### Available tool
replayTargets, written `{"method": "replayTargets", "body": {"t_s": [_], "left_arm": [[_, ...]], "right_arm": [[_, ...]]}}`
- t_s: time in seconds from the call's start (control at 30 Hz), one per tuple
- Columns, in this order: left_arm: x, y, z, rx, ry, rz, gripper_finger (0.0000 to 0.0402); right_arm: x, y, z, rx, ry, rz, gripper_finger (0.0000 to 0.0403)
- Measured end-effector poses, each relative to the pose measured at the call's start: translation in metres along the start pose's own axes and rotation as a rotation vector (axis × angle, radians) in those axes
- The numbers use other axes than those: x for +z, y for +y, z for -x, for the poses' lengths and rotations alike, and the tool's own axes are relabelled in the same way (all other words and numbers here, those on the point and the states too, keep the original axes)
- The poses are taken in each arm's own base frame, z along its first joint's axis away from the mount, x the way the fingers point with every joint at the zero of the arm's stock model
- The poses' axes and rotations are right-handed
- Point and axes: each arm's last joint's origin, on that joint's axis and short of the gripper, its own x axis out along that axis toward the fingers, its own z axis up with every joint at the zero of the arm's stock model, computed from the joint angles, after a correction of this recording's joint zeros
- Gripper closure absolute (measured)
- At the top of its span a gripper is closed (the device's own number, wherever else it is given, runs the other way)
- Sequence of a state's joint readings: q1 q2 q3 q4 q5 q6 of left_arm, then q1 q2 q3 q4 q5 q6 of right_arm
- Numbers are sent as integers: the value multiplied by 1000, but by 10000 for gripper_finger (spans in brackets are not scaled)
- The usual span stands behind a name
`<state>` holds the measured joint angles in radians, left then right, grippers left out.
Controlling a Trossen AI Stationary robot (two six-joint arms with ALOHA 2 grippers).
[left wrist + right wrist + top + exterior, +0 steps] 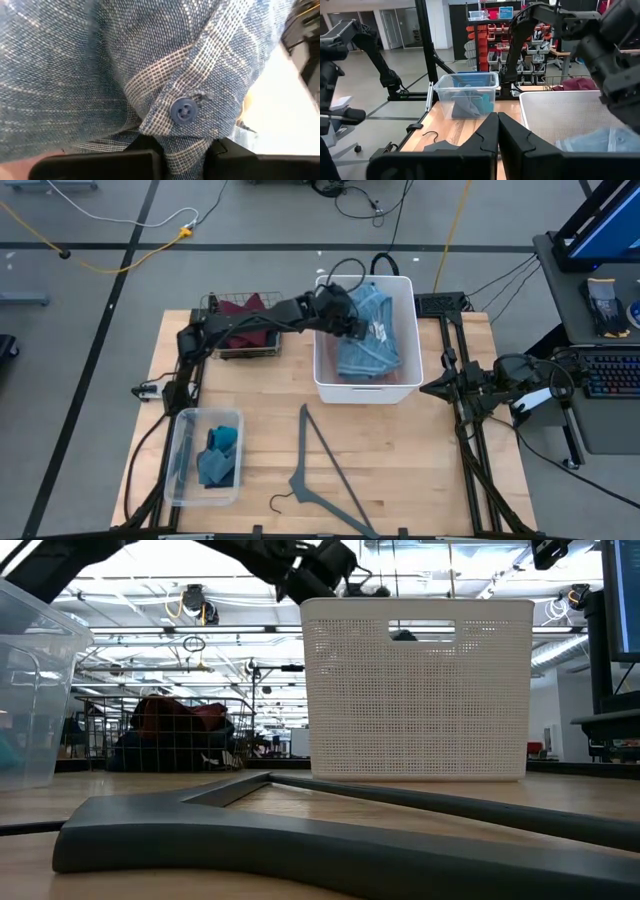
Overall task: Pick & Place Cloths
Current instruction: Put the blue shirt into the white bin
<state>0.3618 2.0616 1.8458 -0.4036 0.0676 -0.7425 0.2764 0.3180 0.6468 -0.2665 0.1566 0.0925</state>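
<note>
A: Where is the striped shirt (368,332)?
B: In the white basket (325,373) on the desk (400,460); the left tool (352,320) is clamped on its fabric.
A: And the right tool (498,131)?
B: Together, empty, beside the desk.

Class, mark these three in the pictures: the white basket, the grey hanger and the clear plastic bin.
white basket (327,375): high view, its left rim.
grey hanger (318,455): high view, the long arm's middle.
clear plastic bin (180,465): high view, its left wall.

Grey floor (250,220) with cables, red-binned shelving (495,30), bright ceiling lights.
</note>
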Motion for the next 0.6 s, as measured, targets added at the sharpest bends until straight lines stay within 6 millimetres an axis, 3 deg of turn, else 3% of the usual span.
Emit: {"method": "replayTargets", "body": {"t_s": [0.6], "left_arm": [[-16,18,-21,88,121,-6,353]], "right_arm": [[0,0,0,0,-1,0,403]]}}
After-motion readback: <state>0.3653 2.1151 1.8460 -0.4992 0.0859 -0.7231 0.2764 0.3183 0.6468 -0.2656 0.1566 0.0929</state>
